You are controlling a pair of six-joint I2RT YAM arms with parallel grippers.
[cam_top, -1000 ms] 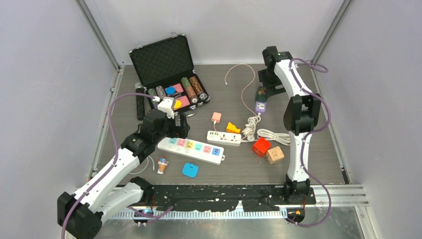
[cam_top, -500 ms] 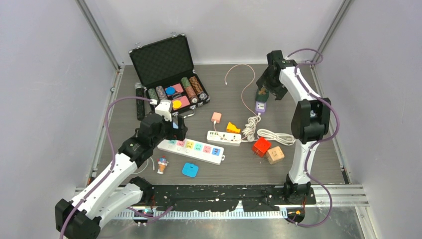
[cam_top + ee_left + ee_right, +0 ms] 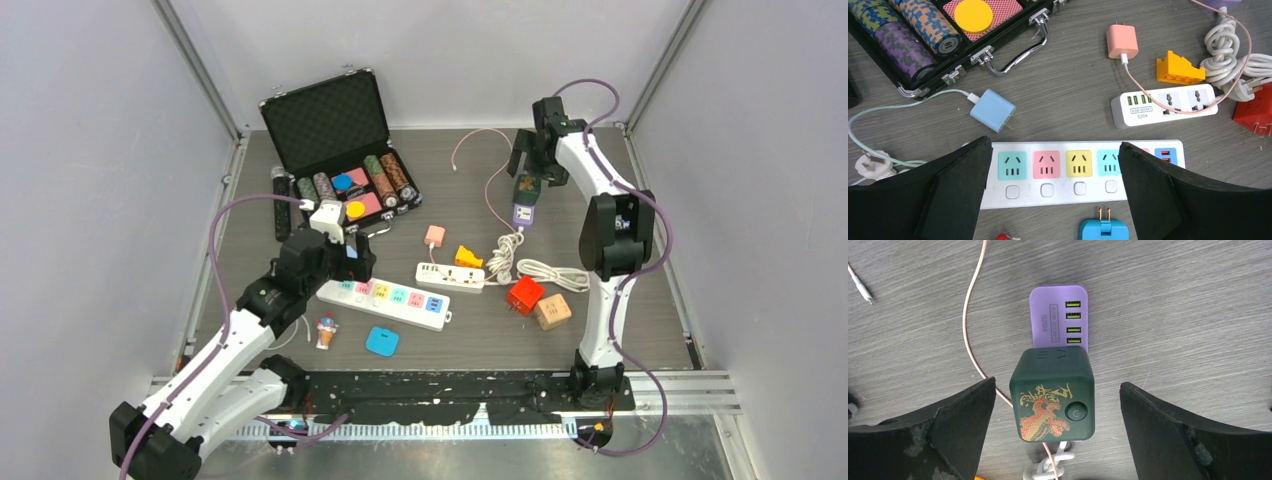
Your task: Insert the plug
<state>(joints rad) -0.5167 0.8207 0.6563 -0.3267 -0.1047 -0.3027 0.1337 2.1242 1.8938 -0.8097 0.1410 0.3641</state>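
Left wrist: left gripper point(image 3: 1053, 150) open over multicolour power strip point(image 3: 1073, 170); light-blue charger plug point(image 3: 993, 110) lies loose centre-left. Looks idle; next: right gripper closes on green cube. Meanwhile right gripper point(image 3: 1057, 382) open above green cube socket point(image 3: 1053, 395).

Bright even light, soft shadows, sharp focus

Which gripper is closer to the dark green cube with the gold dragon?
Right. The right gripper is open right over the dark green cube, a finger on either side without touching. The left gripper is far off, open over the white power strip.
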